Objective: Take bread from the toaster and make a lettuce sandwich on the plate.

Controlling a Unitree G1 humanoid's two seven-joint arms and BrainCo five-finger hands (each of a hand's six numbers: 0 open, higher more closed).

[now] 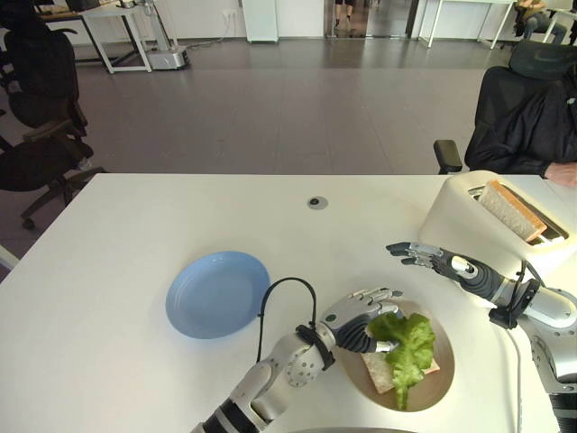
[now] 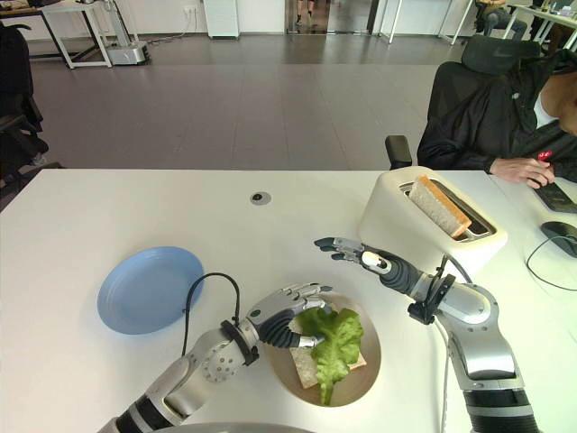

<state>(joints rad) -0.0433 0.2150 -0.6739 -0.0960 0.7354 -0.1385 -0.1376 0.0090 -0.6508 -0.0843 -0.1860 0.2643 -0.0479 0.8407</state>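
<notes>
Your left hand (image 1: 353, 323) is open next to the lettuce (image 1: 410, 347), by the edge farthest from the toaster (image 1: 469, 225). The leaf lies across a slice of bread (image 1: 377, 372) on a brown plate (image 1: 440, 383), which sits on the table (image 1: 135, 225) in front of the toaster, nearer to you and a little to its left. Your right hand (image 1: 442, 262) hangs just beside the toaster's front wall, between the toaster and the brown plate. Its fingers are stretched out, they hold nothing, and they point away from the toaster. A second slice (image 1: 512, 210) stands tilted in the toaster's top slot, sticking up above the rim. A blue plate (image 1: 216, 293) lies well to the left of the toaster, beyond the brown plate.
</notes>
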